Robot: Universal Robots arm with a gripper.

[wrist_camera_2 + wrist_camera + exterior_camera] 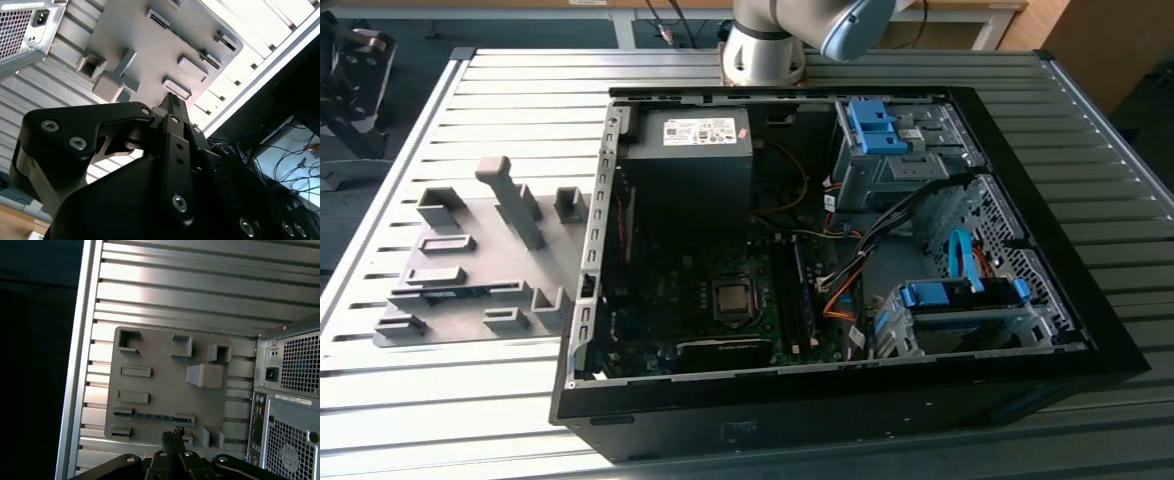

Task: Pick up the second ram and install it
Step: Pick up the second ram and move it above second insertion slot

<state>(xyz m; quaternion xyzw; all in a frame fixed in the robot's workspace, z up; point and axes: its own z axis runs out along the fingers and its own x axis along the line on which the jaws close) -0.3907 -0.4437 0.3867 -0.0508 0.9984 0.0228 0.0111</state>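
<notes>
The second ram (152, 416) is a thin dark strip standing on edge between two end blocks of the grey holder plate (165, 390). In the exterior view the ram (478, 291) is on the plate (467, 250), at that view's left of the open computer case (827, 240). My gripper (173, 432) hangs well above the plate, close over the ram's row, and touches nothing. Its fingertips (171, 100) are pressed together, shut with nothing between them.
The plate carries several raised grey blocks, one of them a tall post (514, 200). The case holds the power supply (694, 150), motherboard with CPU socket (734, 298), memory slots (797, 290), cables and blue drive bays (881, 130). The slatted metal table (454, 400) drops off beyond its edge (80, 365).
</notes>
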